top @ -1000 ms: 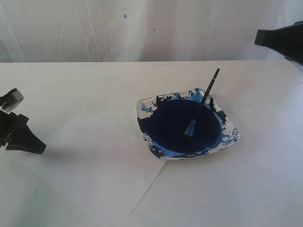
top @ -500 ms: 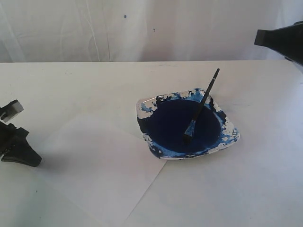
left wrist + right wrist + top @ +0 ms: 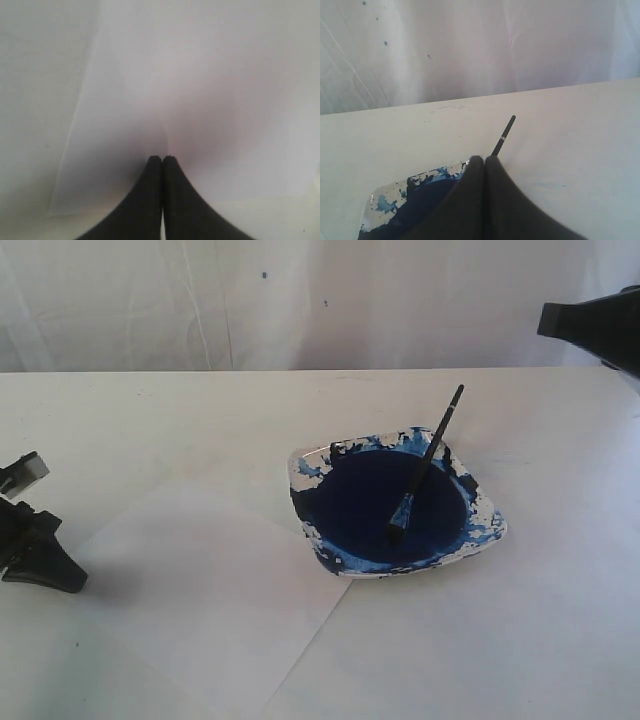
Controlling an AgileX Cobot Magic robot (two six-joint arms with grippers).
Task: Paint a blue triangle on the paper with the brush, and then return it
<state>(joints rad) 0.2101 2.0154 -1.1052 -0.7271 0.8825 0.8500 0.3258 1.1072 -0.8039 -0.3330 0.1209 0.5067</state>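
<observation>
The brush [image 3: 424,466] leans in the paint dish [image 3: 484,517], bristles down in the dark blue pool, black handle pointing up and back; its handle end [image 3: 504,135] also shows in the right wrist view. The white paper [image 3: 210,590] lies left of the dish, one corner tucked under it, and it also fills the left wrist view [image 3: 200,100]. No blue triangle shows on it. My left gripper [image 3: 72,578] rests shut at the paper's left edge, its fingertips [image 3: 155,161] together with nothing between them. My right gripper [image 3: 484,159] is shut and empty, held high beyond the dish at the far right.
A white table [image 3: 560,640] carries everything, with a white cloth backdrop [image 3: 320,300] behind its far edge. The right arm's dark body [image 3: 600,328] hangs at the upper right corner of the exterior view.
My left gripper has sunk a little and shifted left towards the paper's edge, then stayed still. Brush, dish and right arm have not moved.
</observation>
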